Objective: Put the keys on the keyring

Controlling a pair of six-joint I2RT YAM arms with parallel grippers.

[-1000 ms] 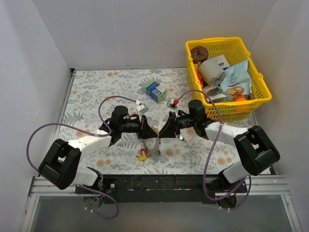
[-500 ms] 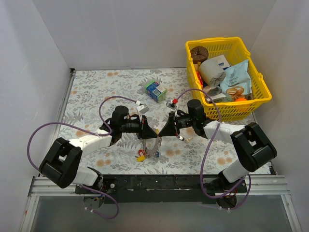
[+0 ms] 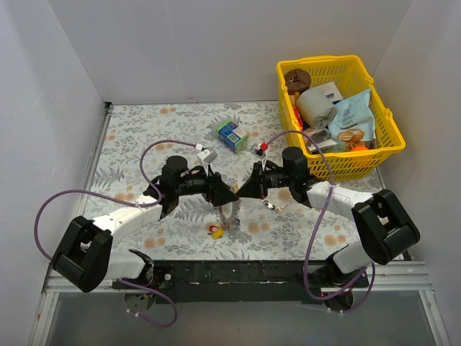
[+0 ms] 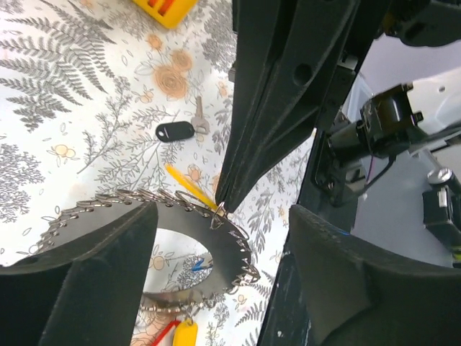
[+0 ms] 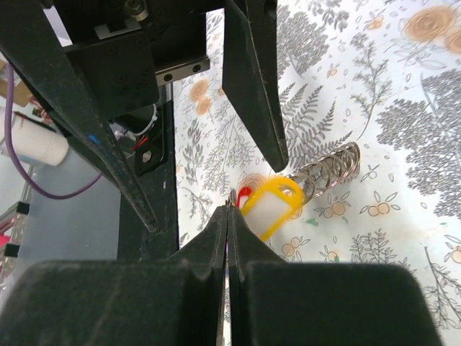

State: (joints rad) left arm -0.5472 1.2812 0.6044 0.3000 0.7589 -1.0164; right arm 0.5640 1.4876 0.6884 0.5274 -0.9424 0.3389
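Observation:
The keyring (image 4: 234, 241) (image 3: 229, 213) is a flat grey ring with a ridged rim, hanging just above the table between both grippers. My right gripper (image 5: 229, 209) is shut, its tips pinching the ring's rim (image 3: 242, 196). My left gripper (image 4: 222, 216) stands wide open around the ring (image 3: 219, 196), one finger (image 4: 79, 288) on each side. A yellow-headed key (image 4: 185, 333) and a red one (image 5: 243, 193) dangle from the ring. A blue key (image 4: 198, 265) shows through the hole. A dark-headed key (image 4: 175, 131) lies loose on the table.
A yellow basket (image 3: 324, 63) full of goods stands at the back right. A blue-green carton (image 3: 232, 134) sits on the floral cloth behind the grippers. The table's front rail runs in front of the ring.
My left gripper has opened and let go of the keyring. My right gripper closed on its rim a moment earlier and now carries it alone.

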